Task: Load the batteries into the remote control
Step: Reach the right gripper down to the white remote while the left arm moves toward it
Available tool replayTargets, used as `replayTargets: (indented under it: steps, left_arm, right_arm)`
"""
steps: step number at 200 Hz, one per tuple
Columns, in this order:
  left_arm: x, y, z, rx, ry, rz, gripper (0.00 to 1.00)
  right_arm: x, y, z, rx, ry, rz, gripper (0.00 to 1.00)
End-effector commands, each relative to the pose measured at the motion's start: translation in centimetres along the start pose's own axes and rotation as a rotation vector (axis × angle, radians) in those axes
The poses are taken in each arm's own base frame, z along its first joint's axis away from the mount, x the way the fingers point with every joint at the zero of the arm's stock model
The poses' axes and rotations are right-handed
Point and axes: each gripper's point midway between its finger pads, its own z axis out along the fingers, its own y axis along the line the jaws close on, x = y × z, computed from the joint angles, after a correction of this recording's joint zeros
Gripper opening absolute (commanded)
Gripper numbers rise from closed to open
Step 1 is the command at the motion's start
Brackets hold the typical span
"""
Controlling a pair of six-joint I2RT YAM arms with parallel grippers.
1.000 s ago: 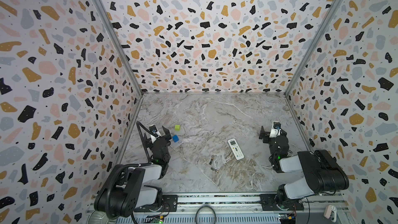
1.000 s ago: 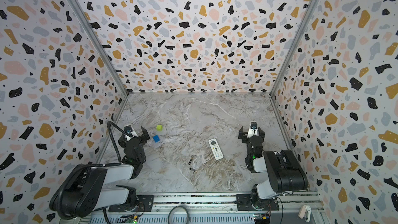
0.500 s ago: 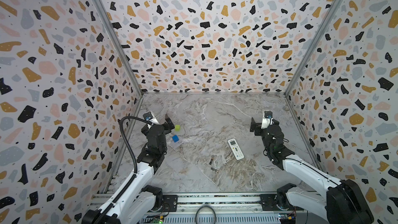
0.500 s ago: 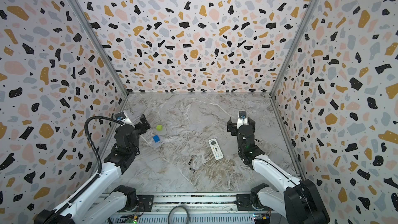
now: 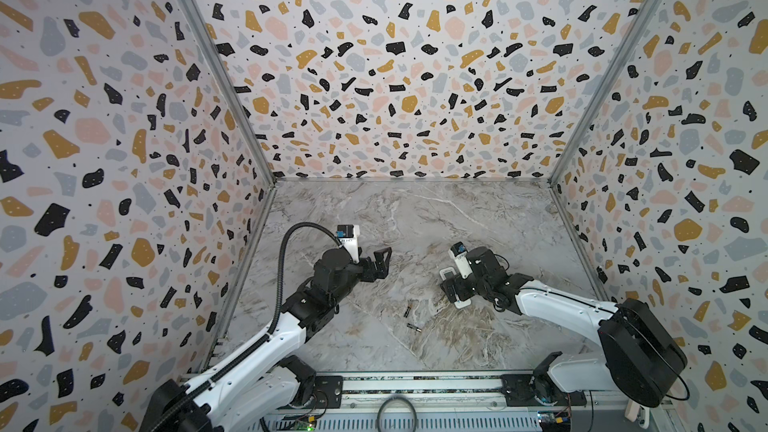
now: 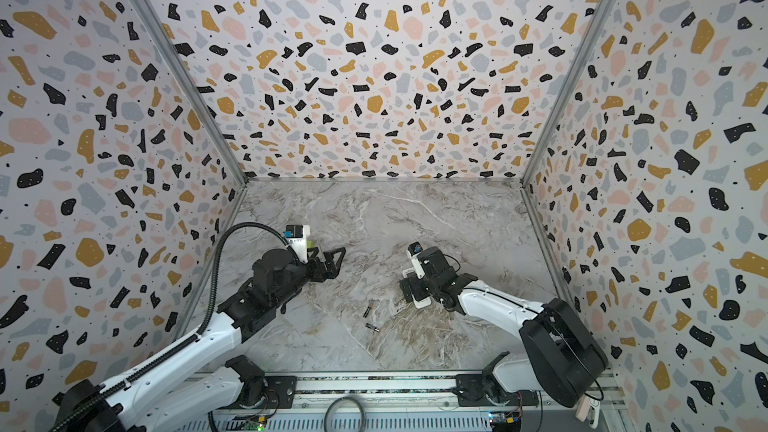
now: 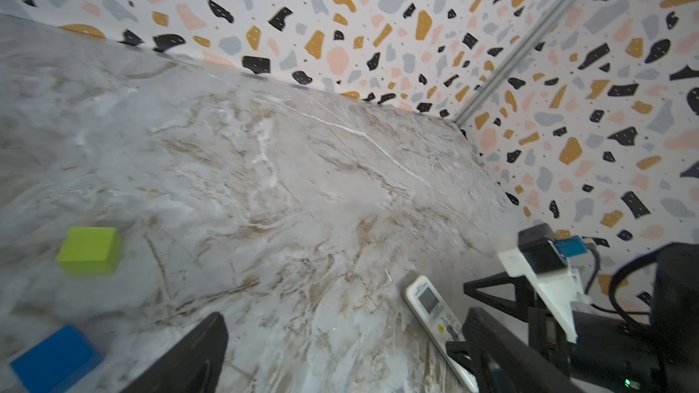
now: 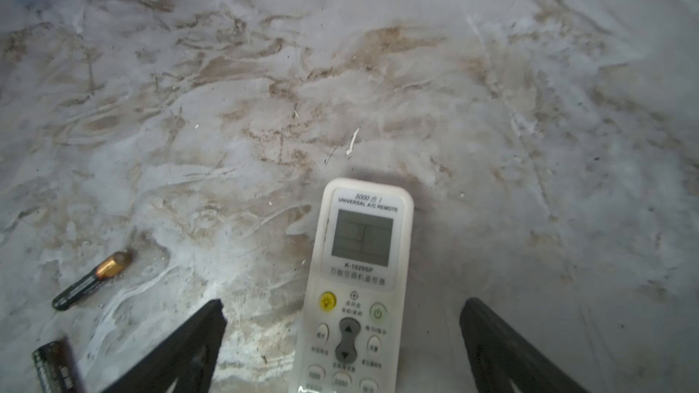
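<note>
Right end effector (image 8: 342, 310): jaws spread wide, gripping nothing, hanging low over the button end of the long white plastic rectangular remote control (image 8: 359, 281), one finger on each side with a gap to both long edges. The remote lies flat on the grey-brown marble-look bench (image 8: 529, 126), screen and buttons up, right of centre in both top views and partly hidden there by the wrist. Its back is not visible, so the battery door is probably underneath and it likely needs flipping. It is probably light, rigid and smooth, and may skid; best pinched across the narrow width, mid-body. Two slim black cylindrical batteries with gold ends (image 5: 409, 308) lie loose just beside the remote, apart from each other, second battery (image 5: 414, 328) nearer the rail. They look tiny, hard and prone to rolling; grip across the barrel. Left end effector (image 7: 346, 319): jaws apart, empty, over bare bench. A lime-green cube (image 7: 89, 249) and a blue cube (image 7: 53, 357) sit near it, well apart from the remote, blocking nothing. Main risk: a finger knocking the batteries.
</note>
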Motion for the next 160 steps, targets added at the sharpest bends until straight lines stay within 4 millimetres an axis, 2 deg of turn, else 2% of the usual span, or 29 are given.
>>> replayTargets:
  steps: [1, 17, 25, 87, 115, 160]
  left_arm:
    - [-0.3, -3.0, 0.7, 0.098, -0.011, 0.016, 1.0]
    - [0.7, -3.9, 1.2, 0.118, 0.018, 0.023, 1.0]
    - [0.4, -4.7, 1.4, 0.143, -0.001, 0.024, 1.0]
    - [1.5, -7.2, 2.7, 0.204, 0.013, 0.03, 0.99]
    - [1.8, -7.2, 2.8, 0.204, 0.006, 0.032, 1.0]
    - [2.1, -6.4, 2.9, 0.176, 0.001, 0.056, 0.99]
  right_arm:
    - [1.1, 1.1, -0.1, -0.054, 0.057, 0.024, 0.99]
    - [2.1, 1.2, 0.1, -0.061, 0.083, 0.036, 0.98]
    - [2.6, 1.1, 0.2, -0.058, 0.095, 0.043, 0.97]
    - [3.7, 0.5, 0.8, -0.025, 0.133, 0.081, 0.92]
    - [4.2, 0.3, 1.2, -0.003, 0.156, 0.084, 0.87]
    - [4.8, 0.1, 1.9, 0.058, 0.198, 0.075, 0.75]
